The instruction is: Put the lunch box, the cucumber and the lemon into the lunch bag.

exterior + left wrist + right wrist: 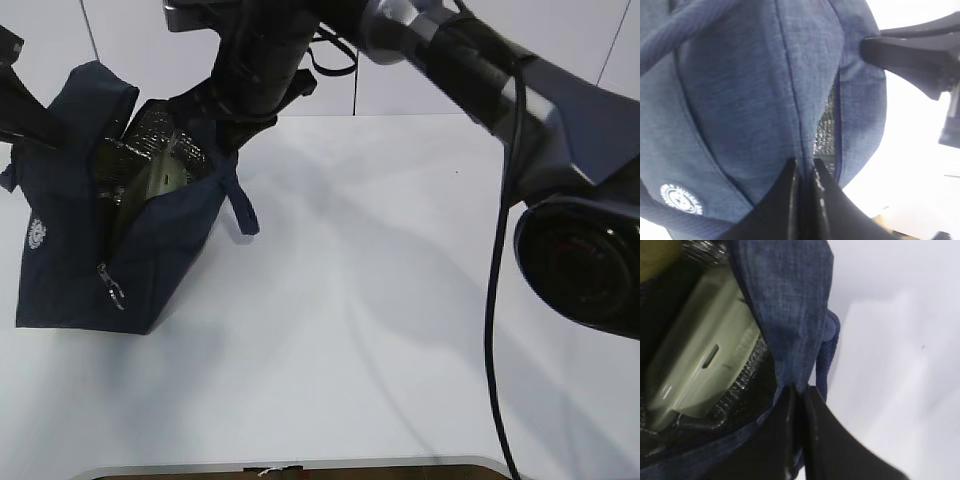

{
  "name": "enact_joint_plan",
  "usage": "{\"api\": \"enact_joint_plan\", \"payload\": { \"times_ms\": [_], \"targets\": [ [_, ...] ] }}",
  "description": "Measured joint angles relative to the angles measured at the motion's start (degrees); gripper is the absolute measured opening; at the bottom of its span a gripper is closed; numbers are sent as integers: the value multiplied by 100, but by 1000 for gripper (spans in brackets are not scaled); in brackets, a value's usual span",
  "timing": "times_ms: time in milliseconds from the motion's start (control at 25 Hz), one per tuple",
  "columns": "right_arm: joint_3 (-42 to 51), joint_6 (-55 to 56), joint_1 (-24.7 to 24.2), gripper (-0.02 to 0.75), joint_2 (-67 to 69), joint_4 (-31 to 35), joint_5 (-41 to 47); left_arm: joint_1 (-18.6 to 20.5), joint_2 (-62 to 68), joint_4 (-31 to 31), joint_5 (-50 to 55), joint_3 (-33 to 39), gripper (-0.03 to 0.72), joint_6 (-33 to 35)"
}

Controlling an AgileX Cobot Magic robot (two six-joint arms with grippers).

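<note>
Near the far left corner of the white table (400,330), the dark navy fabric lunch bag (70,250) stands open, and the pale green-lidded lunch box (700,355) is seen inside against the silvery lining, mostly hidden by fabric. The left gripper (806,175) is clamped on the bag's rim, and the right gripper (797,395) is clamped on the opposite edge. A round white logo (681,199) is printed on the bag, its writing too blurred to read.

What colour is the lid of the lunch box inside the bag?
Pale green; the rounded plastic lunch box lid shows best in the right wrist view.
</note>
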Motion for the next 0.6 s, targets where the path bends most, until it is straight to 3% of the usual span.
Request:
{"api": "enact_joint_plan", "payload": {
  "times_ms": [600],
  "targets": [
    [167,-403,0,9,-601,-274,122,0,25,-1134,422,0,-10,0]
  ]
}}
